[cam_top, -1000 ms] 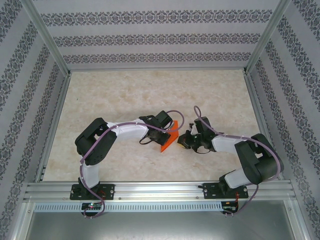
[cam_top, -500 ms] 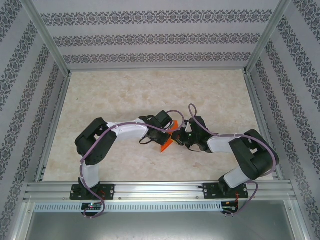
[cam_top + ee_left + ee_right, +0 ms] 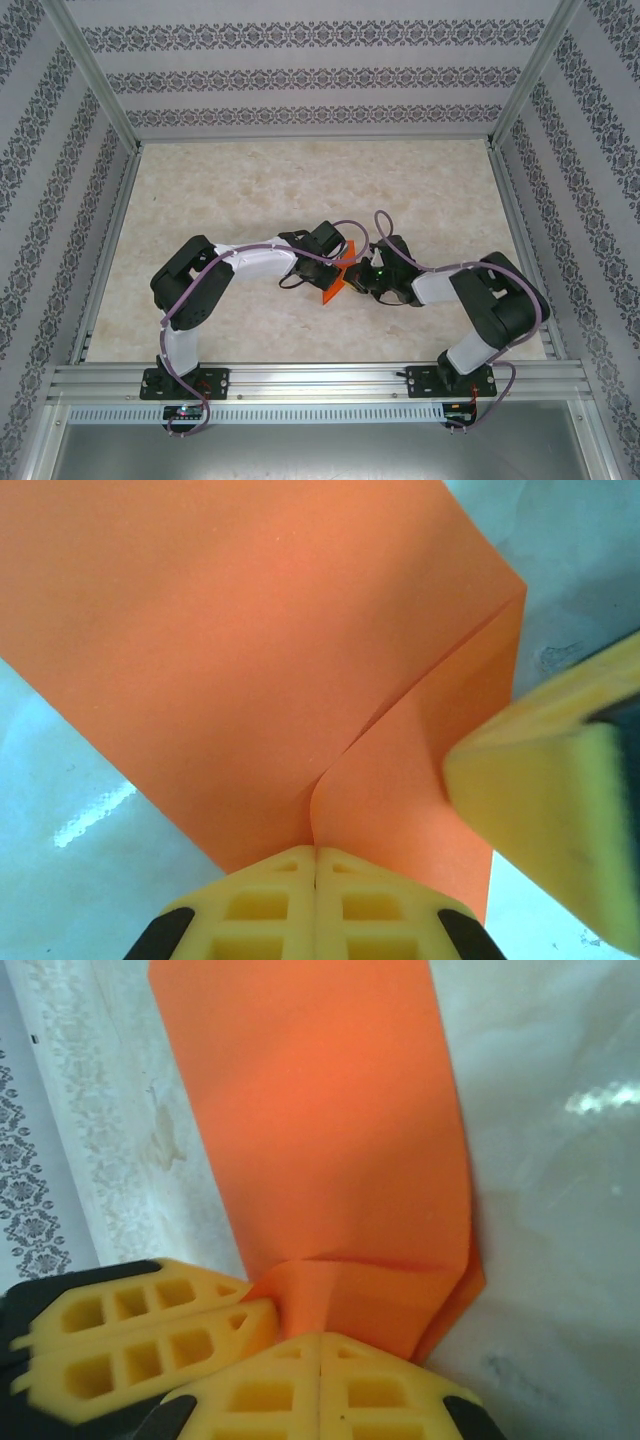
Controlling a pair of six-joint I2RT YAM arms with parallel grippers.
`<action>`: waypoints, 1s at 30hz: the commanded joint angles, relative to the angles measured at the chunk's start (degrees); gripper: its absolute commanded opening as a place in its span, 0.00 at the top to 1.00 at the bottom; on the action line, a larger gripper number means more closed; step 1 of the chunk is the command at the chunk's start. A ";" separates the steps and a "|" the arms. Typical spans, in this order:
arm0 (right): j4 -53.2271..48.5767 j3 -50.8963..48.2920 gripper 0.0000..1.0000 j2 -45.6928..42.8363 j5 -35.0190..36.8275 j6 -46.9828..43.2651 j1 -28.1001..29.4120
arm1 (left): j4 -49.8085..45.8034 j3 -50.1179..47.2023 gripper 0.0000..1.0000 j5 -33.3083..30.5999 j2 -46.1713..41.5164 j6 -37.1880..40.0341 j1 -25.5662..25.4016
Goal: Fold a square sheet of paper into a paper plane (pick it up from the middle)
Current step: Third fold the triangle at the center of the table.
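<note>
Square sheet of paper, already folded into a narrower layered shape, sits in the near-middle of the table, pinched by the left arm only; whether it rests on the surface or hangs just above it cannot be told. The left gripper is clamped shut on the paper where a crease runs into its fingertips. The right gripper is shut but empty, its fingertips moving over the folded layers just beside it, and one right finger shows at the side of the left wrist view. The step in hand appears to be setting or tightening a fold. Hold the left grip as the anchor and move the closed right fingertips along the crease, not across it. Keep the layers flush and avoid pulling against the grip, since thin paper is likely to tear. The free edges extend away from the left grip. Clearance between the grippers is minimal. The table is open on the far side and to both sides, while the rail lies close behind.
</note>
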 commanded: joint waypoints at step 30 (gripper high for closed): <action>4.38 -0.54 0.95 4.49 3.70 5.60 6.37 | -2.70 -0.34 0.96 2.05 4.58 -2.05 1.64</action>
